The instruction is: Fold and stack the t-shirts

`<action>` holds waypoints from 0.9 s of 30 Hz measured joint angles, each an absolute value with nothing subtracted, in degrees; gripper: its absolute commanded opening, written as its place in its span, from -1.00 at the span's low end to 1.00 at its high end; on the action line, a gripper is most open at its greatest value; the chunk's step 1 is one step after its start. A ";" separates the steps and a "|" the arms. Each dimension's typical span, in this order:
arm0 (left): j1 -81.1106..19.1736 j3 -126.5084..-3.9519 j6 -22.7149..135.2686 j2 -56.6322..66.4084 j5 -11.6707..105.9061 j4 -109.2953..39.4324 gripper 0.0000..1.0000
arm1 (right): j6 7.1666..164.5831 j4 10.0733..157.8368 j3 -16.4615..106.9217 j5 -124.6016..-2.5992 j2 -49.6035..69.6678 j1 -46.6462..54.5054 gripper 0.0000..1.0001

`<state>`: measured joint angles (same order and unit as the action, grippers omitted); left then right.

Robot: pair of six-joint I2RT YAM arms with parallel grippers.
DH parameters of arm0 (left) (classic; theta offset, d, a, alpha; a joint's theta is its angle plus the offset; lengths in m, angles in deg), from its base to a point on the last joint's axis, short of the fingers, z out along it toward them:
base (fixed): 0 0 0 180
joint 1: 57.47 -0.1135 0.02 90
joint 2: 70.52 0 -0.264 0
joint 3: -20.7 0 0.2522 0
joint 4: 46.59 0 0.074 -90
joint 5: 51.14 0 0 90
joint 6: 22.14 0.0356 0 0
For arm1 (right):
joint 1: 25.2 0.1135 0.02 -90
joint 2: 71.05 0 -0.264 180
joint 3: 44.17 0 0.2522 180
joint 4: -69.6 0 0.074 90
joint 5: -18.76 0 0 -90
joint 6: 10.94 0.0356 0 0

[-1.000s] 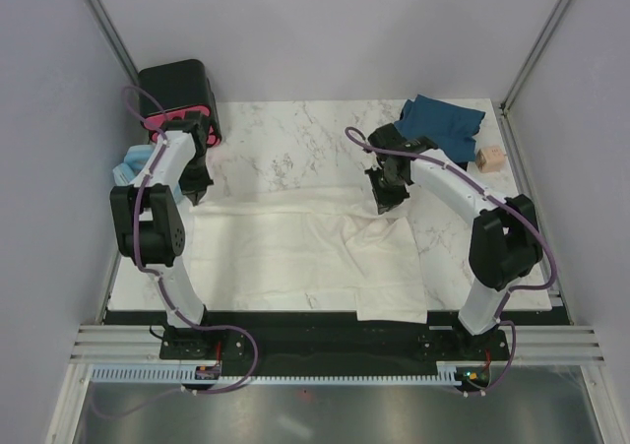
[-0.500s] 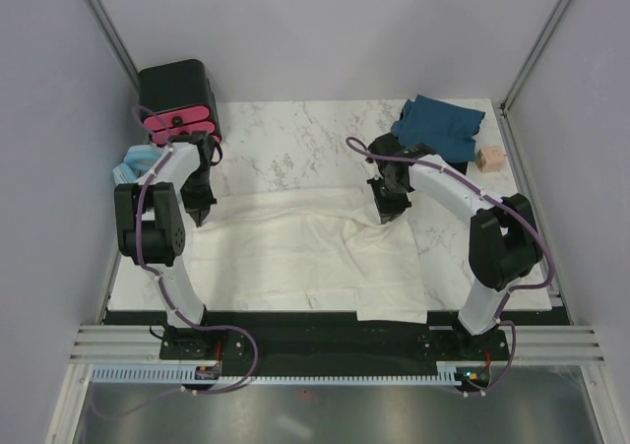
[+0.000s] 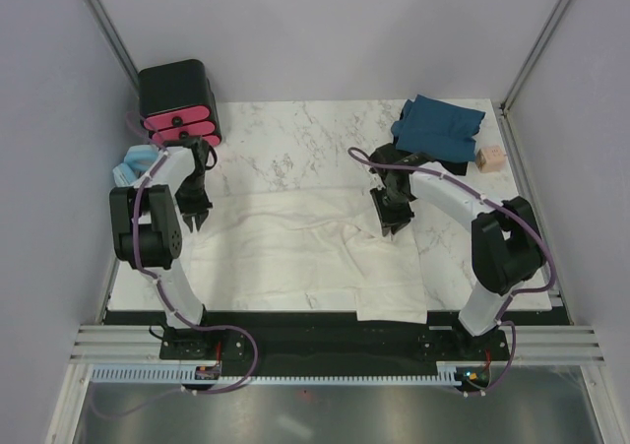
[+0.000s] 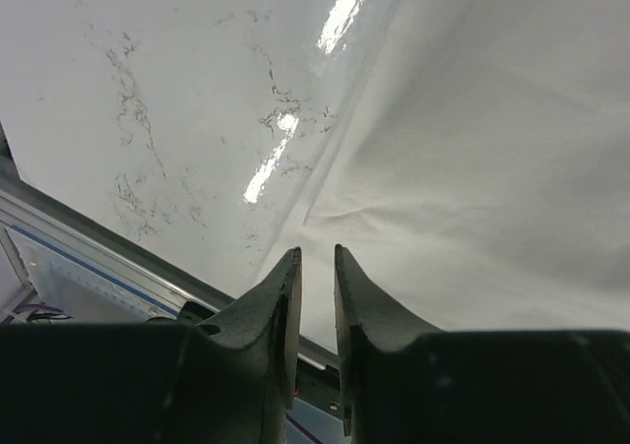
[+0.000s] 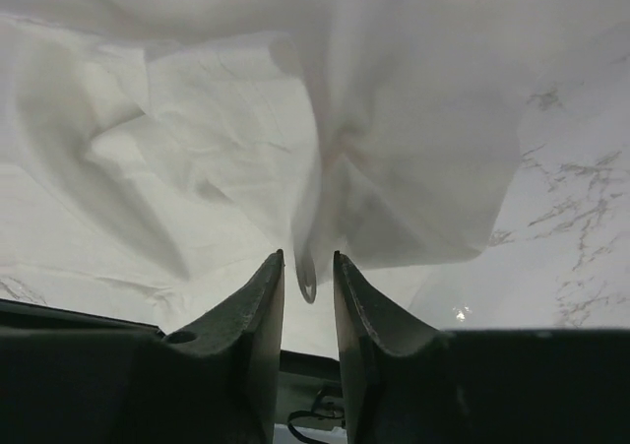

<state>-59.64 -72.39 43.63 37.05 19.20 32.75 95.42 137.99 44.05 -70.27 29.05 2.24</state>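
The cream-white t-shirt [image 3: 295,252] lies spread over the near half of the marble table [image 3: 285,149]. My left gripper [image 3: 197,220] is at the shirt's far left edge [image 4: 443,168]. Its jaws are slightly open above the cloth, and a crease runs from the tips. My right gripper [image 3: 391,225] is at the shirt's far right part. A raised fold of cream cloth [image 5: 307,272] stands between its narrow jaws, and the cloth tents up toward them. The dark teal-blue t-shirt [image 3: 440,124] lies crumpled at the far right corner, away from both grippers.
A black box with pink drawers [image 3: 177,99] stands at the far left corner. A pale blue padded ring [image 3: 133,161] lies beside the left arm. A small tan block [image 3: 489,158] sits by the right edge. The table's near rail [image 3: 325,321] runs in front of the shirt.
Both grippers have moved from the shirt's far edge toward the near side and lower. The cloth by the right gripper is now more bunched.
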 measured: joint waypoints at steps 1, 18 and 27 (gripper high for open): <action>-59.64 -72.41 43.45 36.66 19.17 32.78 -0.46 | 95.42 137.99 44.10 -70.64 28.48 2.24 -0.30; -51.10 -77.02 40.79 31.78 24.94 28.60 -0.48 | 93.96 134.47 57.30 -77.15 31.30 1.15 -0.25; -47.49 -84.08 40.85 39.78 25.67 27.01 -0.49 | 93.82 130.04 59.02 -80.50 41.00 -1.56 -0.29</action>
<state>-47.49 -84.08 40.85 39.78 25.67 27.01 93.82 130.04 59.02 -80.50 41.00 -1.56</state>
